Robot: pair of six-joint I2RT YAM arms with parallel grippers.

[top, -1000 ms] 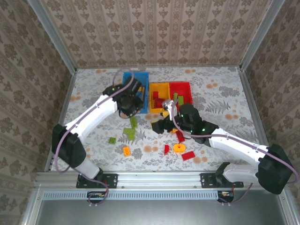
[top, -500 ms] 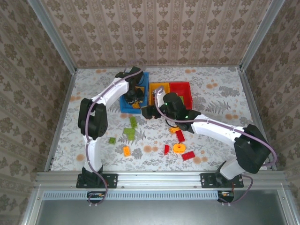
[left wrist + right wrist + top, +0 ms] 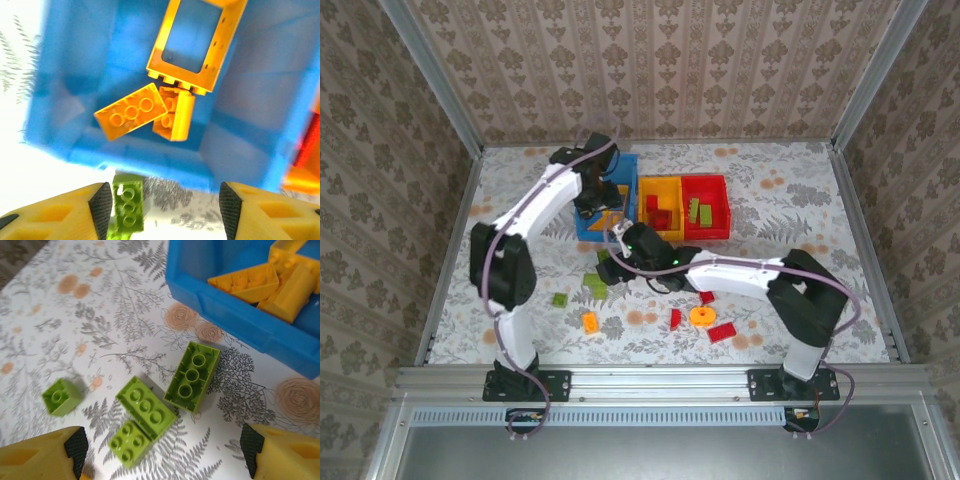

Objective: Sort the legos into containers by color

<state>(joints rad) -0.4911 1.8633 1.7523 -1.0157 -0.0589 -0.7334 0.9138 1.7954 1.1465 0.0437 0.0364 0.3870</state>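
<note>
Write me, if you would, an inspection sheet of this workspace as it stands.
Surface: floral tablecloth, no spills seen.
Job's things: blue bin holds orange-yellow legos; yellow bin holds red legos; red bin holds green legos; green bricks, red plate, orange disc loose on the cloth.
Clutter: nothing seen.
Hands: left hand open, empty, above the blue bin's edge; right hand open, empty, above the green bricks.
Cables: lilac cables follow both arms.
Surroundings: wallpapered walls, metal frame.

Three legos lie in the leftmost container
</note>
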